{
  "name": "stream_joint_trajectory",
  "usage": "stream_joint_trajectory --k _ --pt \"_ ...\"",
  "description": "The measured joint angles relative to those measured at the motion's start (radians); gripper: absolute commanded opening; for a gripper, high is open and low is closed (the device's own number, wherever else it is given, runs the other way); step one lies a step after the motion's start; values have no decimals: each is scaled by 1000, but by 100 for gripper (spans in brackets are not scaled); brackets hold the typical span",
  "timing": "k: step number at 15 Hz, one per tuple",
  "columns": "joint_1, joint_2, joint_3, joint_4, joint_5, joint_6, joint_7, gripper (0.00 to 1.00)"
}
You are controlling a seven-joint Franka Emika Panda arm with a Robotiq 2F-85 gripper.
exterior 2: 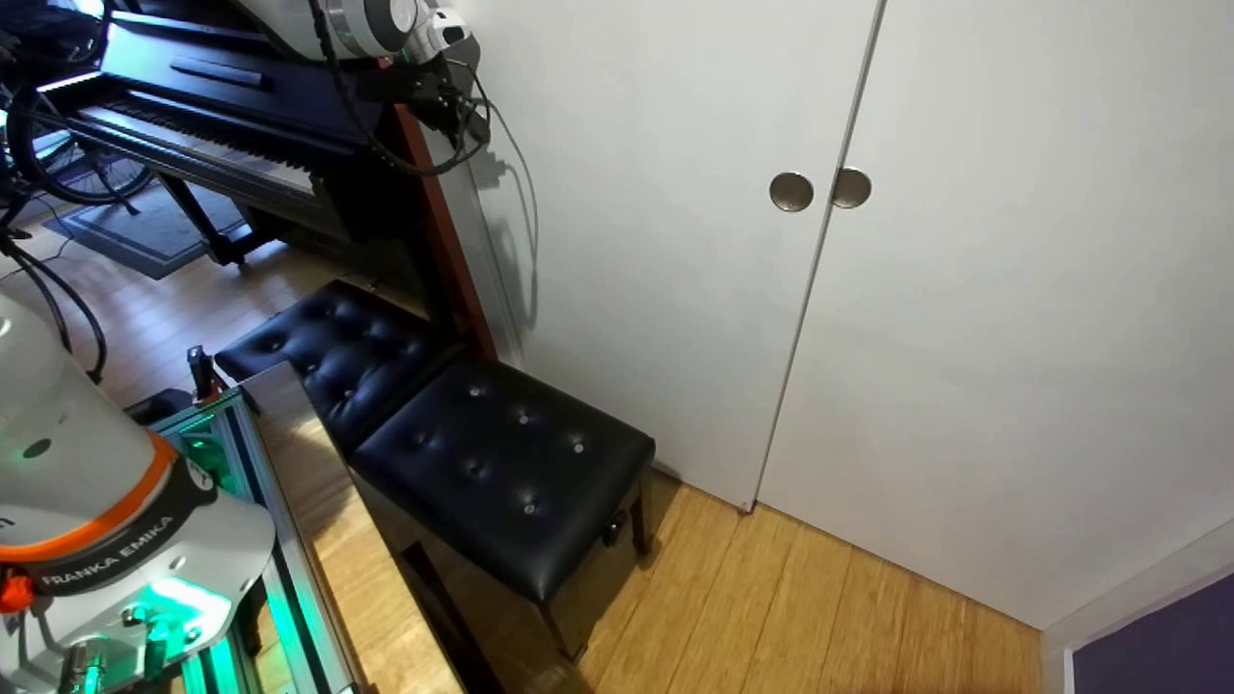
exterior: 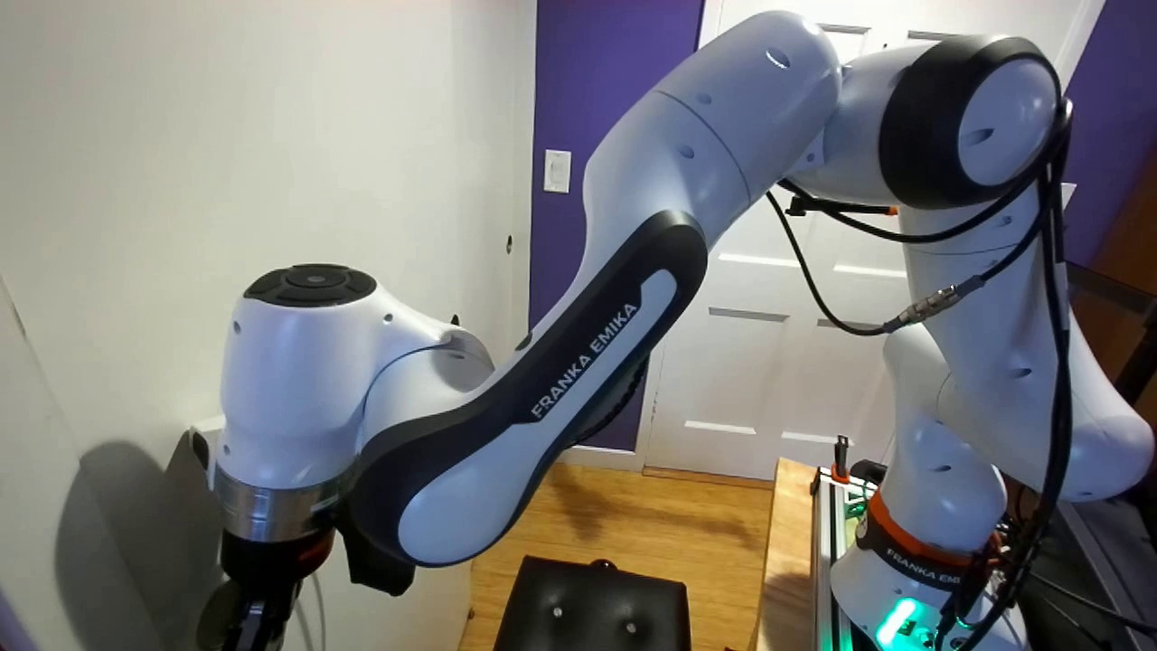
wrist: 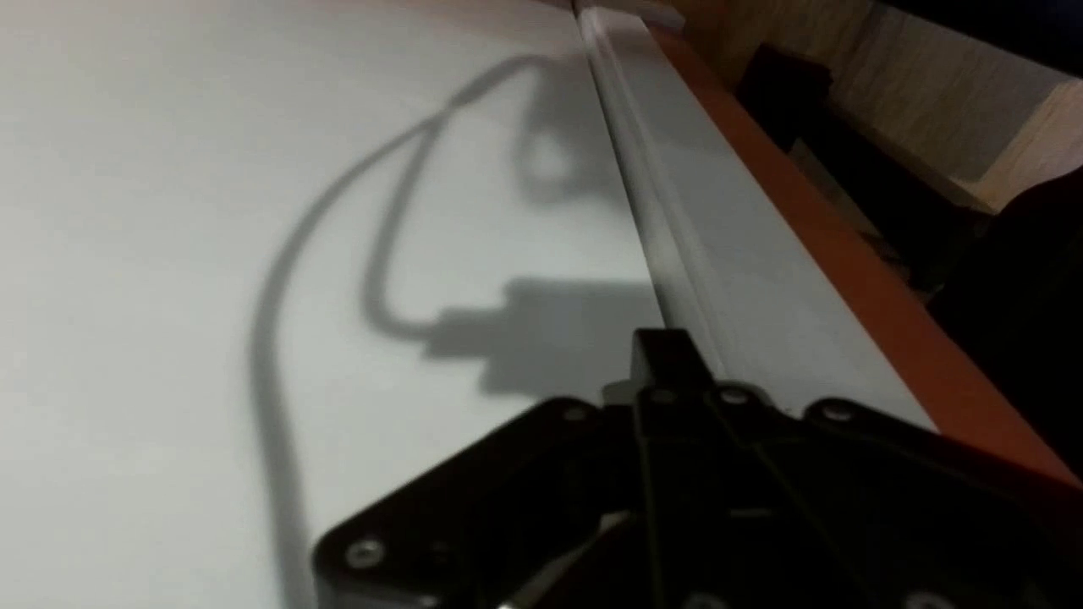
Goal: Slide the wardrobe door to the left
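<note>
Flat white wardrobe door (wrist: pixel 169 338) at left in my wrist view, black jointed tool (wrist: pixel 671 359) near its edge.
I see the tool's fingers pressed together but can't make out door contact; it hides the lower end of a long white strip (wrist: pixel 728 211), right of which runs a reddish-brown board (wrist: pixel 842 254).

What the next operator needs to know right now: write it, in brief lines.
Gripper: looks shut, beside the white trim bordering the wardrobe door; contact unclear.
Door: spans from trim to neighbouring panel, round pull at the panel side.
Done: no open gap shows; sliding so far can't be told.
Left: likely a leftward slide, after confirming which panel is meant.
</note>
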Motion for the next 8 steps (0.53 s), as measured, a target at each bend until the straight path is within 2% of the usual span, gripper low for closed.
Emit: stream_joint_trajectory --k 3,7,8 --pt "2 -9 -1 18 0 -100 39 0" --pt "-3 -54 -4 19 -2 -177 68 0" --pt "-4 -76 -8 7 -3 -193 82 26"
